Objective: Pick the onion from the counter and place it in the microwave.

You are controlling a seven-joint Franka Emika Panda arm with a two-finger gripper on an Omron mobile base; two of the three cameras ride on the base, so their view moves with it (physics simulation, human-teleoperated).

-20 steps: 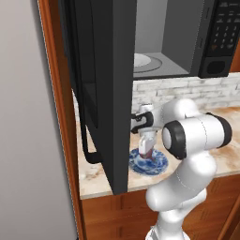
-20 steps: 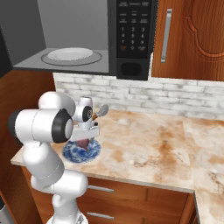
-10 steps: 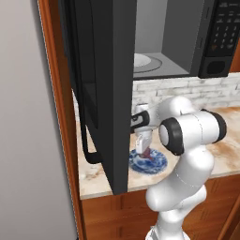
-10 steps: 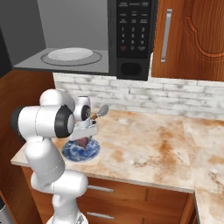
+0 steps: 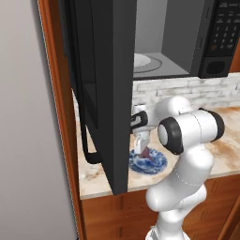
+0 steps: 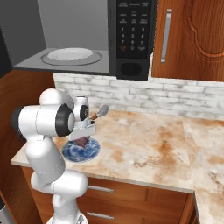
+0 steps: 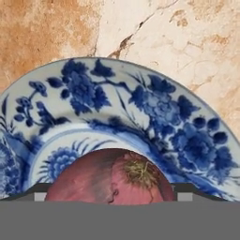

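Already down at the blue plate (image 6: 81,150) a second ago, tool (image 6: 82,141) now straddling the onion (image 7: 111,177); jaws already closed on it, so grasp judged made. Onion sitting on the plate, right between the fingertips (image 7: 185,193), root end up. Plate resting on the counter (image 6: 144,148) near its left edge. Farther up behind the plate, microwave (image 6: 83,35) door open, turntable waiting.

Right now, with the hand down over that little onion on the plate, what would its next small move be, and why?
Probably keep the hand closed on the onion and lift. The onion sits on the blue plate between the fingertips, and the microwave already stands open above.
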